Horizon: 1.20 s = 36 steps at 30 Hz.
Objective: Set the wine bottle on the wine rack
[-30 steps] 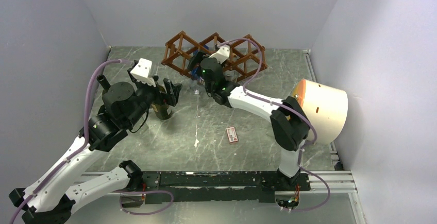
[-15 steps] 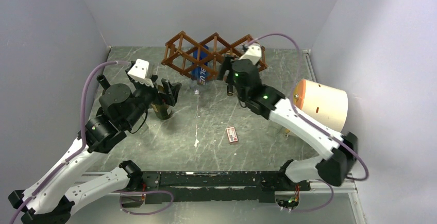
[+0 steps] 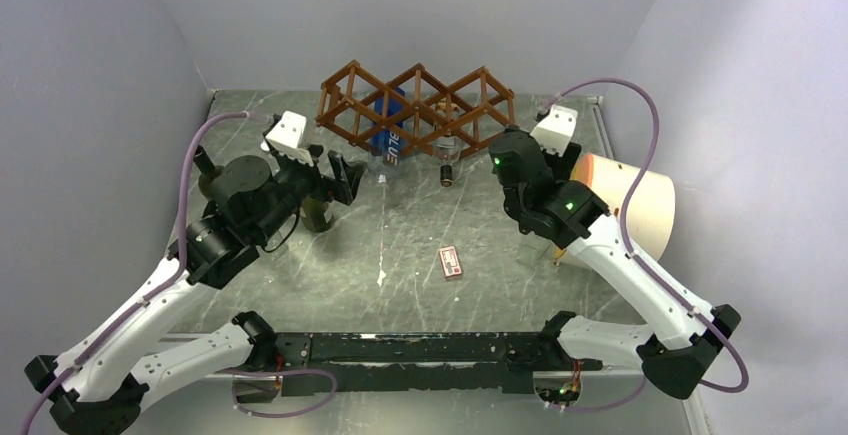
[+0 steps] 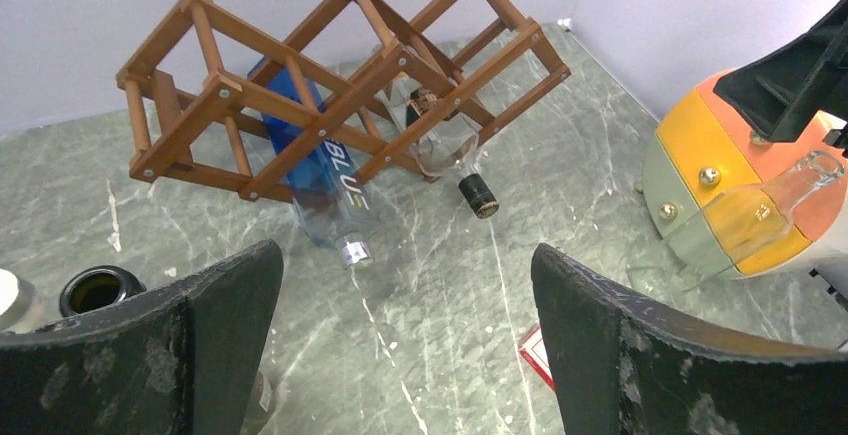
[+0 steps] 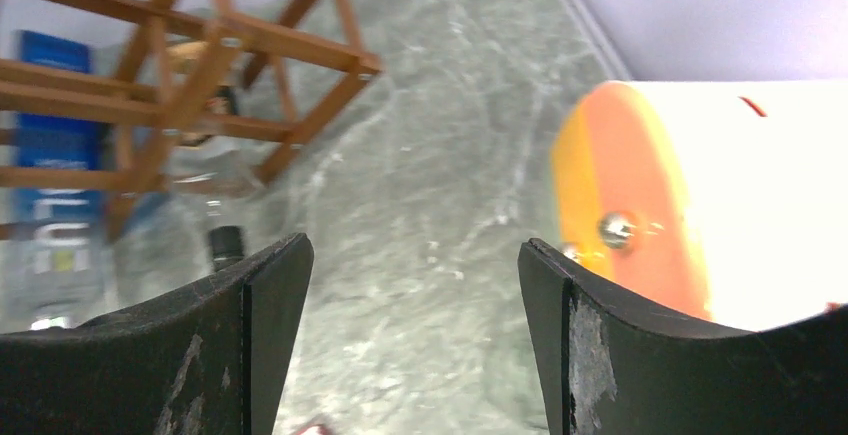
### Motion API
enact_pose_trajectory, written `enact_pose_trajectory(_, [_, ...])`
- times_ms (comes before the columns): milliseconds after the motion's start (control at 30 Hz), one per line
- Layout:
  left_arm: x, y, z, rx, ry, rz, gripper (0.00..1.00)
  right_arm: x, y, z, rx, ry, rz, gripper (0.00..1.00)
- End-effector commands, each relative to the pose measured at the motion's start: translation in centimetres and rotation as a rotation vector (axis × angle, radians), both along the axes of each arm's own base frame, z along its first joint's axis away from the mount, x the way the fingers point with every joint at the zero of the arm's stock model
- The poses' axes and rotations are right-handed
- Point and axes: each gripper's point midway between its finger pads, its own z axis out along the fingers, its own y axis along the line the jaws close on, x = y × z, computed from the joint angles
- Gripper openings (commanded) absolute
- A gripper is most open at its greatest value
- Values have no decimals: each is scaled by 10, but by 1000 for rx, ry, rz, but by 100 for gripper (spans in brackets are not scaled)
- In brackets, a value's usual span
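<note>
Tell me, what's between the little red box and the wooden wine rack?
Mostly bare table. Near the wine rack, the black cap of a clear bottle pokes out toward the red box. The top view shows this best.

Overhead and wrist views, all toward rack [image 3: 418, 105]

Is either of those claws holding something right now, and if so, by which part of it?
No, nothing is held. The left gripper and the right gripper both stand open and empty.
</note>
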Motion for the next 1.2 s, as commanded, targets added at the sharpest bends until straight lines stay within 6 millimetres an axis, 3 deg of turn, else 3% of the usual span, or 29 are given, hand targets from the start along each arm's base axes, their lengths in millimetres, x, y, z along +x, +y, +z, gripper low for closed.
enact_pose_trajectory(0, [2,-11,4,-47,-2,-34,98,-21,-49,-14,-95,56,-190,80])
enact_pose_trajectory(200, [5,-20,1,-43,13,-52,97,-36,-70,-13,-73,26,-268,80])
enact_pose_trajectory(500, [4,-28,11,-88,-45,-97,95,-50,-77,-52,17,38,-298,73])
enact_pose_trajectory(733, [9,-37,4,-77,-20,-111,94,-47,-69,-68,31,56,-255,52])
enact_pose_trajectory(767, [9,-38,3,-77,-18,-118,94,-46,-69,-67,30,56,-252,47])
enact_pose_trajectory(867, [8,-44,-2,-71,-13,-145,94,-43,-65,-62,2,64,-216,19])
enact_pose_trajectory(1000, [8,-51,-14,-68,2,-172,94,-37,-59,-47,-35,69,-168,0])
enact_pose_trajectory(1167, [3,-60,-29,-80,-12,-228,96,-26,-32,-31,-9,51,11,0])
